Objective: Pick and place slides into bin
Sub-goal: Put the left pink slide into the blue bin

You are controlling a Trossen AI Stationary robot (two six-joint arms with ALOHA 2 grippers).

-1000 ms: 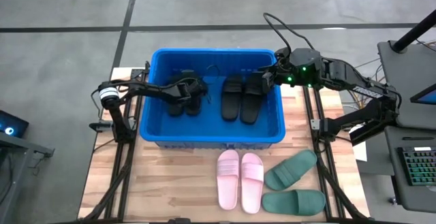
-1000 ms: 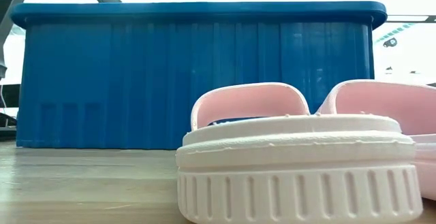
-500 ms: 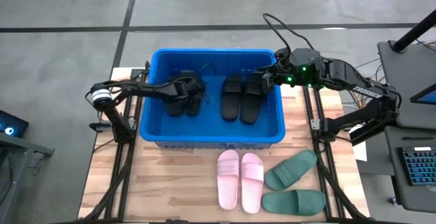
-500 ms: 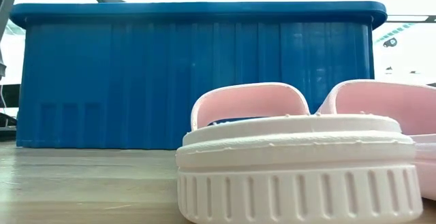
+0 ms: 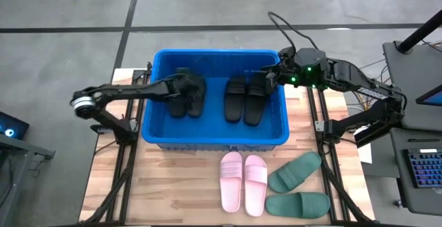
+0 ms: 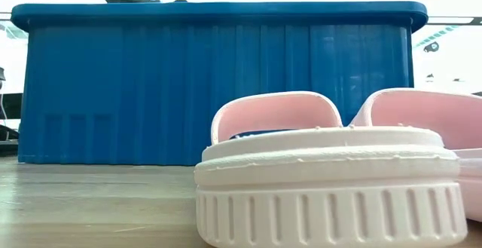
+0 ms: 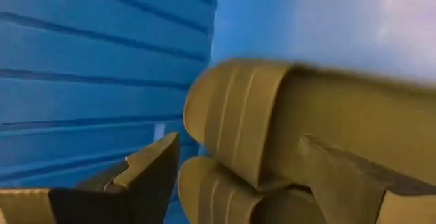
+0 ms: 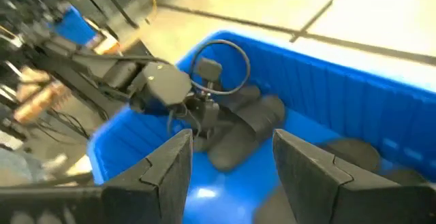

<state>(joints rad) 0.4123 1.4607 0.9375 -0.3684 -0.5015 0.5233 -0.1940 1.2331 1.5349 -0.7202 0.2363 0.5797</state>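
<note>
High view: the blue bin (image 5: 215, 141) stands at the far half of the wooden table (image 5: 179, 185). Four black slides lie inside it, one pair at the left (image 5: 188, 97) and one pair right of centre (image 5: 246, 98). The left gripper (image 5: 194, 87) reaches into the bin over the left black pair; in the left wrist view its fingers (image 7: 146, 173) stand spread on either side of a black slide (image 7: 286, 132), not pinching it. The right gripper (image 5: 271, 77) hovers at the bin's far right corner, its fingers (image 8: 167, 169) spread and holding nothing. On the table in front of the bin lie two pink slides (image 5: 243, 181) side by side and, just to their right, two dark green slides (image 5: 297, 185). Low view: a pink slide (image 6: 331, 180) fills the foreground before the bin's ribbed wall (image 6: 151, 90).
</note>
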